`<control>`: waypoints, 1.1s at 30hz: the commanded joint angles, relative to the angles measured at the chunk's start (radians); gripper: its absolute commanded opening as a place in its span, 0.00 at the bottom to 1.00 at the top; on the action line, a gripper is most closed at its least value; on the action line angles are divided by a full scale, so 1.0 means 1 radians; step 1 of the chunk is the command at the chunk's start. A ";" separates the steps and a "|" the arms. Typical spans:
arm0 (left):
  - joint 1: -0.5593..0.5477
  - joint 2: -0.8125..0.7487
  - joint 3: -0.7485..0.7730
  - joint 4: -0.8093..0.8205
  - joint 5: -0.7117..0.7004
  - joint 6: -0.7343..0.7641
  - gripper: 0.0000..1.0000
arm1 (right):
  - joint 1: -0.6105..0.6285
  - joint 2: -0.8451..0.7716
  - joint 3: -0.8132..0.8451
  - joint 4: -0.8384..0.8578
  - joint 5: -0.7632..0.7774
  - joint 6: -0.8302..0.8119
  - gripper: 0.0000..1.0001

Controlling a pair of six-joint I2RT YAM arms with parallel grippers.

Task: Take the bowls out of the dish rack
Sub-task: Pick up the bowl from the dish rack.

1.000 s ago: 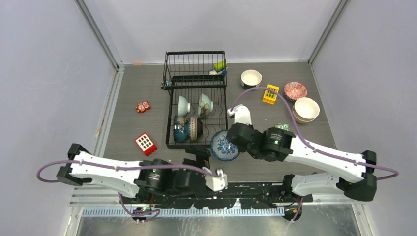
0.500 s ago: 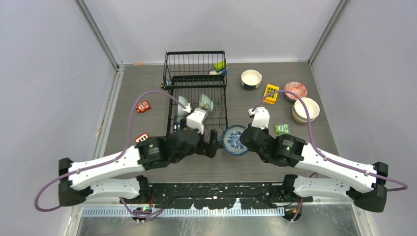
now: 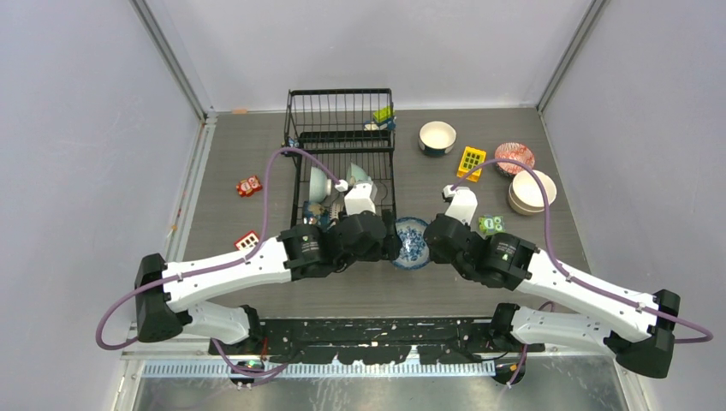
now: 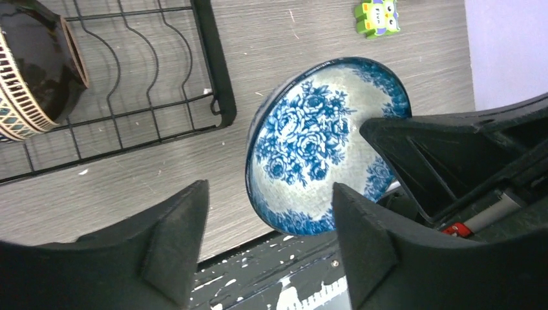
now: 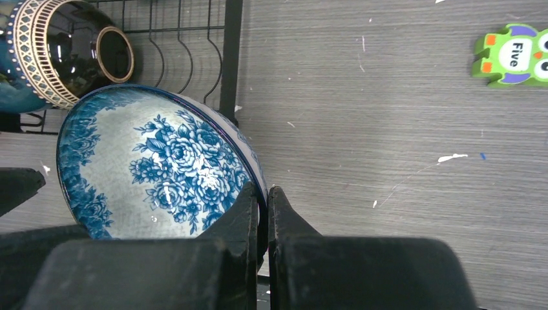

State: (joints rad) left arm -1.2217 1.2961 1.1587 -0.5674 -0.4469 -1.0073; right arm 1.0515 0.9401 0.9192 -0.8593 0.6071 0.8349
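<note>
A blue-and-white flowered bowl [image 3: 413, 243] [image 4: 323, 142] [image 5: 155, 161] hangs open side up above the table, just off the front right corner of the black dish rack [image 3: 295, 214] [image 4: 210, 64] [image 5: 231, 58]. My right gripper [image 3: 428, 242] [image 5: 265, 197] is shut on its rim. Facing the bowl from the left, my left gripper [image 3: 392, 244] [image 4: 268, 194] is open, with a finger on either side of the lower rim and neither touching it. In the rack stand two pale green bowls [image 3: 318, 182] [image 3: 358, 175] and a brown patterned bowl [image 4: 32, 71] [image 5: 71, 51]; the left arm covers the rack's front.
On the table to the right are a white bowl [image 3: 437, 136], a red-patterned bowl [image 3: 514, 157] and a cream bowl stack [image 3: 532, 190]. A yellow block [image 3: 471, 161] and a green owl block [image 3: 490, 224] [image 5: 510, 55] lie nearby. Two red blocks [image 3: 249, 185] [image 3: 248, 241] lie left of the rack.
My left arm swung in toward the bowl and its jaws narrowed somewhat. The right gripper carried the bowl slightly right and kept it open side up.
</note>
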 commanded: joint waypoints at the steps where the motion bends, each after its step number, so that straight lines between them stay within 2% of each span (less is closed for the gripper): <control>1: 0.009 0.005 0.052 -0.030 -0.085 -0.022 0.63 | 0.000 -0.019 0.026 0.074 -0.011 0.073 0.01; 3: 0.008 0.015 0.061 -0.043 -0.091 -0.020 0.54 | -0.001 -0.010 0.033 0.072 -0.014 0.079 0.01; 5: 0.009 0.024 0.070 -0.055 -0.097 -0.019 0.50 | -0.002 -0.002 0.040 0.070 -0.014 0.087 0.01; 13: 0.013 0.039 0.060 -0.073 -0.113 -0.020 0.40 | -0.001 0.003 0.065 0.087 -0.046 0.102 0.01; 19: 0.020 0.042 0.050 -0.076 -0.107 -0.021 0.37 | -0.002 0.012 0.076 0.096 -0.066 0.109 0.01; 26: 0.026 0.049 0.039 -0.066 -0.090 -0.018 0.23 | -0.002 0.018 0.084 0.100 -0.076 0.111 0.01; 33: 0.029 0.057 0.038 -0.067 -0.082 -0.012 0.20 | -0.004 0.024 0.092 0.097 -0.083 0.109 0.01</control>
State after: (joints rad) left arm -1.2007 1.3487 1.1927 -0.6483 -0.5148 -1.0161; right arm 1.0500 0.9710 0.9463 -0.8387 0.5140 0.9150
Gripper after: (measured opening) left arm 0.203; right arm 0.062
